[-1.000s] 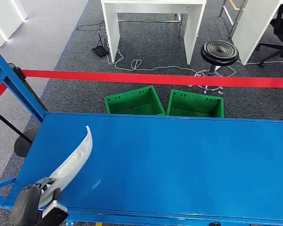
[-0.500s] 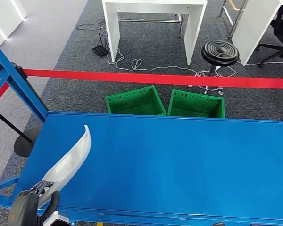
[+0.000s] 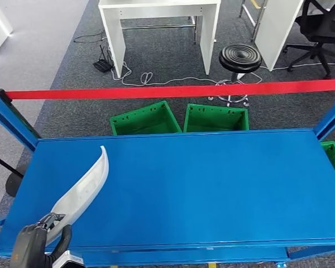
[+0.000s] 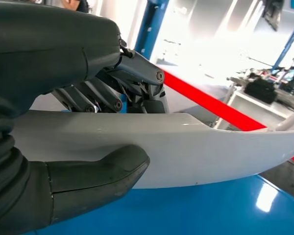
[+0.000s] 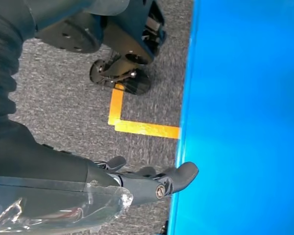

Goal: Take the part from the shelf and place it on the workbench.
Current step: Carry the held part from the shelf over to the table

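— Where is your left hand, and what is it doing?

— My left hand (image 3: 37,245) sits at the near left corner of the blue tabletop (image 3: 199,190). Thumb (image 4: 97,176) and fingers (image 4: 138,73) are clamped on the near end of the white curved part (image 3: 84,192). From the wrist, the thumb presses one face of the part while the darker fingers wrap over its other edge.

— And the part itself?

— It reaches from my hand out across the left side of the tabletop, its narrow tip curling up away from me. Whether it lies on the blue surface or hangs just above, I cannot tell.

— The right hand?

— My right hand (image 5: 149,183) hangs low beside the near edge of the tabletop, over grey carpet (image 5: 64,117) and a yellow floor line (image 5: 138,128). Its fingers are stretched out and hold nothing.

— Beyond the tabletop?

— Two green crates (image 3: 178,118) on the floor, with a red barrier tape (image 3: 178,90) behind them.
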`<state>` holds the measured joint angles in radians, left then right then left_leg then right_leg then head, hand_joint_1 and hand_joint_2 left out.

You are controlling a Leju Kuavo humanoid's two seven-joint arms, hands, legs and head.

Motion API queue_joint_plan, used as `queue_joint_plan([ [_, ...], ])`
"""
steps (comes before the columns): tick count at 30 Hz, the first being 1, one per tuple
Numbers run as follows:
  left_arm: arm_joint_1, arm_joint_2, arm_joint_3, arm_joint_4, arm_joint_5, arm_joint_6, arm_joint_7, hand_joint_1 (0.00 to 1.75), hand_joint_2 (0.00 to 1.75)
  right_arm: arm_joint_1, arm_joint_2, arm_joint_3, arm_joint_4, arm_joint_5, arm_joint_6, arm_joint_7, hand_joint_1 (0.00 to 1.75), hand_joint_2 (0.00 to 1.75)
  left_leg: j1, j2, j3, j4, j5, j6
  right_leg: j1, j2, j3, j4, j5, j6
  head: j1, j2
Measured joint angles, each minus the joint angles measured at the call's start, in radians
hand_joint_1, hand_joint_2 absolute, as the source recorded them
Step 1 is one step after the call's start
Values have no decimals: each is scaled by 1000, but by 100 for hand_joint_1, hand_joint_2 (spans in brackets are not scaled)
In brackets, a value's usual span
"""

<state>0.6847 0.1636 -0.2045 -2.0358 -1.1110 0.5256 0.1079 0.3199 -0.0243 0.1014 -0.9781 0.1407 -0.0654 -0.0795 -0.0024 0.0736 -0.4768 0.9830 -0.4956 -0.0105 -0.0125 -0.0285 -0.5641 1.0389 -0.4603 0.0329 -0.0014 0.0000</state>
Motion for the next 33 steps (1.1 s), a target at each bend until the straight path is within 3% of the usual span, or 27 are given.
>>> queue_joint_plan([
  [2,1,0,0,-1,-1,2,0,175,175,2,1,-3,-5,3,2,0,0,175,3,-22,-16,33,-37,-12,-2,15,-14,-1,10,-16,-2,0],
  [5,2,0,0,-2,-2,4,0,175,175,-1,1,-10,-11,6,5,0,0,175,4,-62,-88,206,-153,-18,-1,42,-46,-2,32,-29,-6,0],
  [6,1,0,0,-2,-3,4,0,175,175,-2,1,-11,-11,8,6,0,0,175,4,-66,-106,254,-173,-17,0,53,-58,-1,40,-30,-7,0],
  [7,1,0,0,-2,-4,4,0,175,175,-2,2,-12,-11,10,7,0,0,175,4,-68,-109,270,-171,-14,1,63,-68,-1,49,-29,-7,0],
  [8,0,0,0,-2,-5,4,0,175,175,-2,2,-13,-11,12,7,0,0,175,3,-71,-91,246,-150,-9,2,75,-79,-1,58,-28,-7,0],
  [10,-3,1,0,-2,-6,4,0,175,175,-4,3,-15,-11,14,8,0,0,175,2,-98,-14,116,-91,4,1,99,-99,-1,79,-23,-7,0],
  [12,-7,1,0,-2,-7,4,0,175,175,-6,6,-18,-11,15,8,-1,0,175,1,-132,45,9,-57,7,2,121,-111,-4,101,-13,-7,0],
  [13,-8,1,0,-2,-7,5,0,175,175,-6,7,-18,-11,15,8,-1,0,175,-1,-143,53,-11,-53,7,1,130,-114,-7,112,-7,-7,0],
  [15,-10,1,0,-2,-7,6,0,175,175,-3,7,-19,-11,16,8,-1,0,175,-3,-127,45,-15,-38,11,0,147,-117,-20,134,8,-8,0],
  [16,-11,1,0,-2,-8,6,0,175,175,-2,8,-20,-11,16,9,-1,0,175,-2,-116,37,-17,-28,18,0,138,-123,-20,130,13,-7,0],
  [17,-12,1,0,-2,-8,6,0,175,175,0,8,-20,-11,16,9,-1,0,175,1,-103,27,-20,-16,25,2,119,-134,-6,107,18,-5,0],
  [19,-9,1,0,-2,-9,8,0,175,175,0,9,-20,-11,17,10,-1,0,175,2,-76,3,-22,6,36,5,62,-163,87,7,24,1,0],
  [20,-6,1,0,-2,-10,8,0,175,175,-1,9,-19,-11,18,11,-2,0,175,1,-62,-9,-22,15,39,3,46,-175,154,-43,28,4,0],
  [21,-5,1,0,-2,-10,9,0,175,175,-2,9,-19,-11,19,11,-2,0,175,0,-47,-20,-21,24,38,2,38,-181,217,-72,33,4,0],
  [22,-4,1,0,-2,-11,9,0,175,175,-3,9,-20,-11,19,11,-2,0,175,0,-33,-32,-20,33,37,0,35,-174,259,-75,37,4,0],
  [23,-4,1,0,-2,-11,9,0,175,175,-3,9,-20,-11,21,11,-2,0,175,0,-19,-43,-19,41,35,-2,32,-151,266,-57,40,4,0],
  [24,-5,1,0,-2,-12,9,0,175,175,-3,9,-20,-11,22,12,-2,0,175,0,-6,-53,-17,49,32,-4,26,-111,239,-31,42,4,0],
  [25,-5,1,0,-2,-13,9,0,175,175,-3,9,-21,-11,23,12,-2,0,175,-1,5,-60,-13,55,27,-5,10,-54,176,-16,43,4,0],
  [26,-5,1,0,-2,-13,9,0,175,175,-5,10,-21,-11,23,13,-2,0,175,-3,16,-66,-9,59,23,-4,-13,8,97,-19,44,4,0],
  [27,-5,1,0,-2,-13,9,1,175,175,-8,10,-22,-12,24,14,-2,0,175,-5,26,-69,-6,62,18,-2,-33,57,30,-31,39,3,0],
  [28,-5,2,0,-3,-13,10,1,175,175,-10,10,-22,-12,24,15,-3,0,175,-7,36,-69,-3,66,13,1,-46,84,-16,-46,32,0,0],
  [30,-5,2,-1,-3,-13,11,2,175,175,-9,11,-25,-13,26,16,-3,0,175,-7,56,-68,-1,75,3,5,-36,80,-36,-49,11,-4,0],
  [31,-6,3,-2,-3,-13,12,3,175,175,-6,11,-26,-13,28,18,-3,0,175,-5,52,-70,2,73,-5,4,-27,68,-37,-42,1,-5,0],
  [33,-5,4,-2,-3,-13,12,4,175,175,-4,12,-30,-13,30,19,-2,0,175,-2,6,-86,40,21,-21,2,-9,44,-38,-20,-16,-7,0],
])
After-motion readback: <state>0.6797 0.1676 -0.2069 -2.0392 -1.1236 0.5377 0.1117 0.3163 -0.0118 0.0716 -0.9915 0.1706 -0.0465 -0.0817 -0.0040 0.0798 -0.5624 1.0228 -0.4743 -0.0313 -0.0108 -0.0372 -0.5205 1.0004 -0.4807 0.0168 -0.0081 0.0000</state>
